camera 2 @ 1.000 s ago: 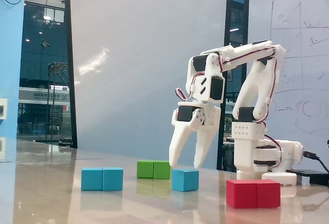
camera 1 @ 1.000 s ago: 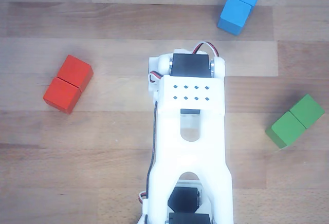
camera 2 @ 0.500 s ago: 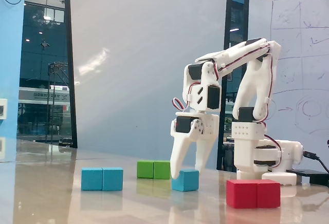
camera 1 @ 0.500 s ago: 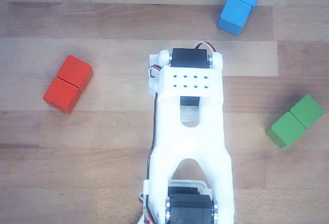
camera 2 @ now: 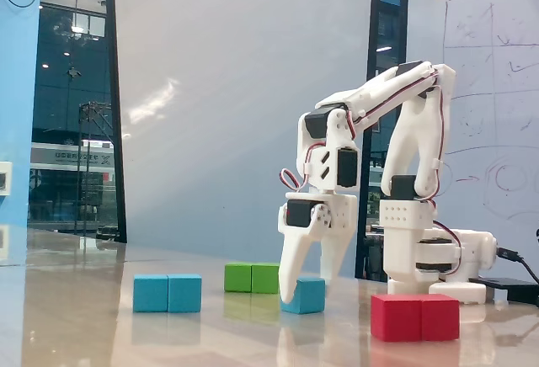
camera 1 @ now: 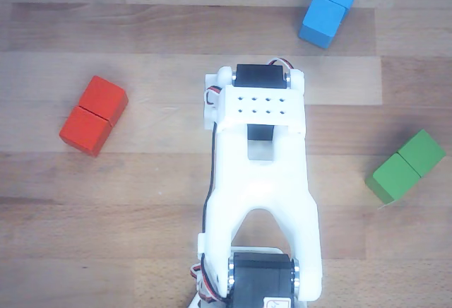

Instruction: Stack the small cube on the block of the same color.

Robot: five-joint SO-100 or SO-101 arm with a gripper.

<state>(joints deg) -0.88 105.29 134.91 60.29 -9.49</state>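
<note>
Lowering my tool point(camera 2: 306, 288), fingers spread, around the small cube point(camera 2: 307, 295) | centre it before squeezing | blue block point(camera 2: 168, 293) next.

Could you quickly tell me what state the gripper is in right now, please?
Gripper: open, fingers lowered on either side of the small cube, which sits on the table; not clamped on it yet, holding nothing.
</note>
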